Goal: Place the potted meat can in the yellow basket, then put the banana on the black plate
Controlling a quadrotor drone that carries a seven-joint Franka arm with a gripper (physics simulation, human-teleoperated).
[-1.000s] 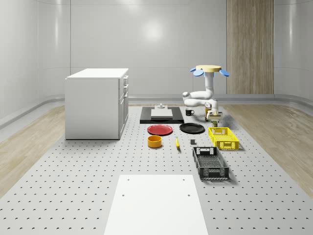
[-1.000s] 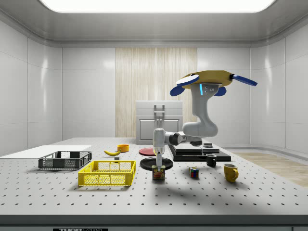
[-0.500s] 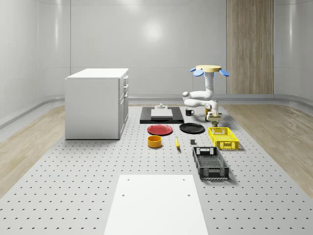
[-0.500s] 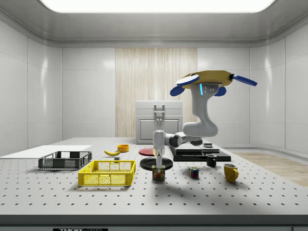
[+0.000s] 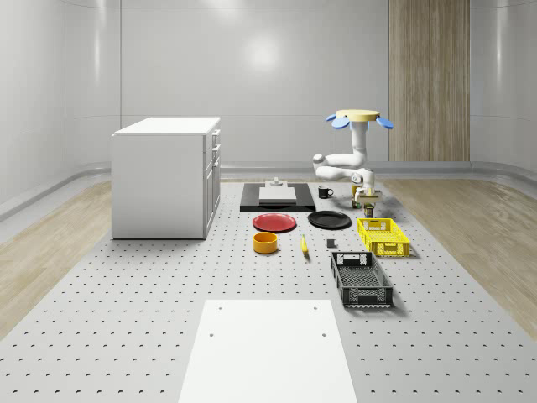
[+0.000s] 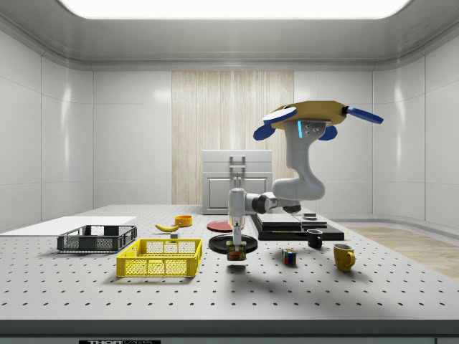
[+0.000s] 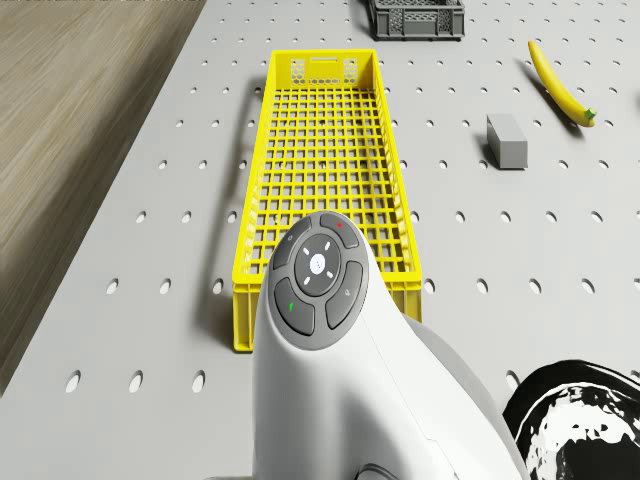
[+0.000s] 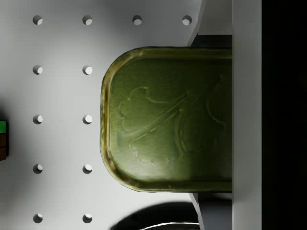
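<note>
**Can lifted beside the basket: risks and count**

White perforated table [image 6: 373, 301] carries everything, inside a pale room with one wood panel at the back. In the side view the drone [image 6: 315, 118] hovers above the table, over the dark platform with the grey scale-like object, and its arm bends down to the gripper [image 6: 236, 247]. The fingers are closed on the can [image 6: 236, 253], which hangs a little above the table with its shadow below it, just beside the end of the yellow basket [image 6: 159, 266].

From the wrist view the can [image 8: 168, 120] seems to be pinched across its two long sides, but the fingers are mostly hidden there, so I cannot be sure how deep the grip is. I think a shallow grip could let the can slip or turn during the carry. The lift also looks low, so the can may strike the basket rim if it moves sideways without rising first.

Count: one can, one banana [image 7: 560, 82], one black plate [image 5: 329, 220], one red plate [image 5: 275, 222], one yellow basket, one black basket [image 5: 361, 280], one orange bowl [image 5: 265, 243], two mugs, one cabinet [image 5: 166, 176].
</note>
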